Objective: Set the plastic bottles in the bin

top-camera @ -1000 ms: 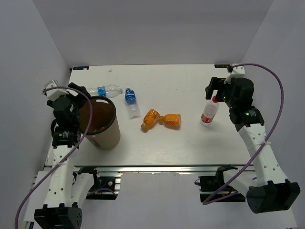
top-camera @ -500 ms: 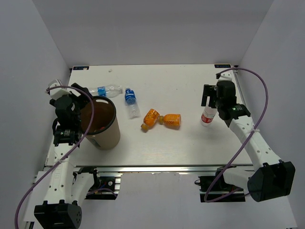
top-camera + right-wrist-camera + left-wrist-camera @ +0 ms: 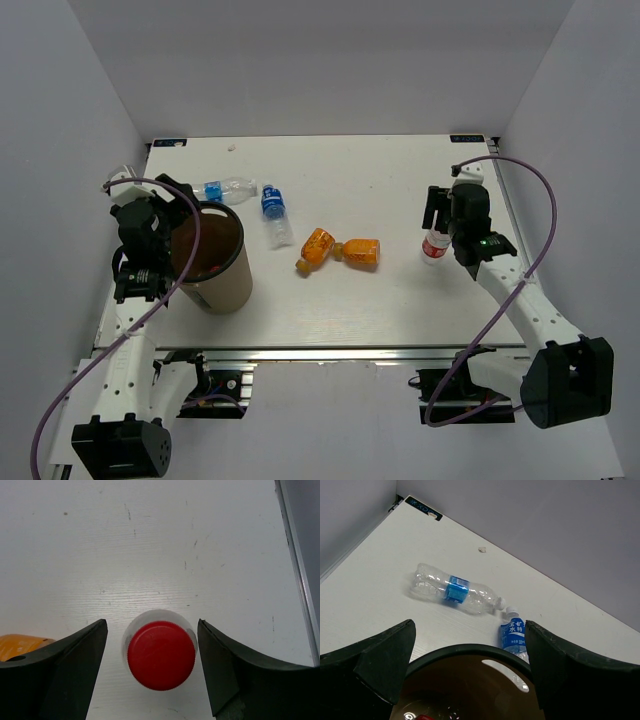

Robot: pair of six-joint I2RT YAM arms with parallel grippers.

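Your right gripper (image 3: 437,205) hangs over the upright red-capped bottle (image 3: 161,655) at the worktop's (image 3: 380,300) right side, well apart from the bin (image 3: 228,290). Its fingers (image 3: 65,670) stand spread either side of the cap, untouching. Centre on the cap, lower onto the body, and close gently so it doesn't tip.

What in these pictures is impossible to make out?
What lies in the bin: left wrist view cuts its inside off at the bottom edge; only a red speck shows.
The label of the red-capped bottle: right wrist view shows just the cap from above; top view, too small.
One orange bottle: right wrist view, mostly behind the right pincer.
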